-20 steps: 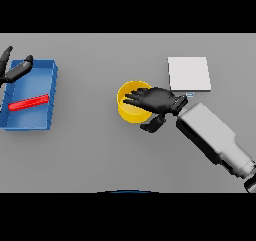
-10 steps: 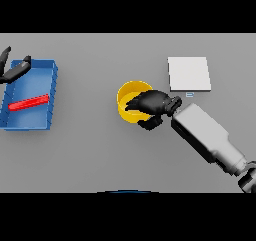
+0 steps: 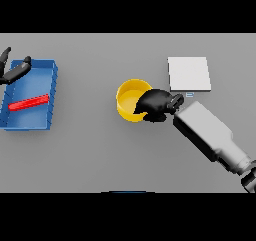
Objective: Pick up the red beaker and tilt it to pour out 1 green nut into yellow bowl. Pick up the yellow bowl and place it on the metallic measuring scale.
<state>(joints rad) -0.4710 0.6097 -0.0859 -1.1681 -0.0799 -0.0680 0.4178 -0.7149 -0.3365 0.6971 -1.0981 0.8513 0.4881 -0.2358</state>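
Black right hand (image 3: 156, 104) at the right rim of the round yellow bowl (image 3: 129, 103), fingers curled over the rim and apparently clamped on the wall; firmness of the hold not verifiable from above. Bowl seated on the grey table (image 3: 100, 150), near centre. Flat square metallic measuring scale (image 3: 189, 73) up and to the right of the bowl, just beyond the hand, apart from both; the carry therefore short, away from the robot and toward its right. Right arm clearly the nearer to bowl and scale. Bowl interior partly hidden by the fingers; no green nut discernible in the exposed part, presence not confirmable. Blue rectangular tray (image 3: 50, 92) at far left, well apart from the bowl, containing one long thin red object (image 3: 29, 103) lying flat, long axis slanted up to the right; no upright red beaker visible. Black left hand (image 3: 14, 71) at the tray's upper left corner, fingers relaxed and spread, holding nothing. Judged: bowl transfer in hand, lift not yet evident. Risk: rim grip slipping, bowl tilting.
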